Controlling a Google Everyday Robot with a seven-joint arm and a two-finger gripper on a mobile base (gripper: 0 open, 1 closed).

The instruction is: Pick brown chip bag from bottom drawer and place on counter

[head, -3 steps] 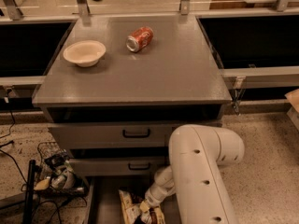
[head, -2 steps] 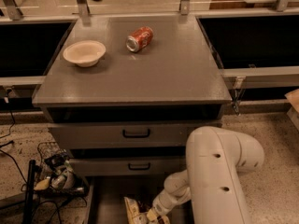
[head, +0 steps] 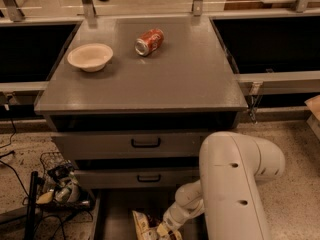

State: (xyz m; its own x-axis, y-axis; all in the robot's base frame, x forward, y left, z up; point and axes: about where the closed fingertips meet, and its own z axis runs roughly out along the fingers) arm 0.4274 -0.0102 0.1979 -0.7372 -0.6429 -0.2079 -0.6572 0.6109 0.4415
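Now the hand [head: 167, 230] sits low inside the bottom drawer [head: 116, 215], right against the chip bag [head: 144, 224] lying there, its grip impossible to tell, so a firm hold and a straight lift clear of the drawer seem wise.

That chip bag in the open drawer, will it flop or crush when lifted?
The brown chip bag looks crinkly and thin, so it probably sags and weighs little. The gripper, beside it in the bottom drawer, might crush it.
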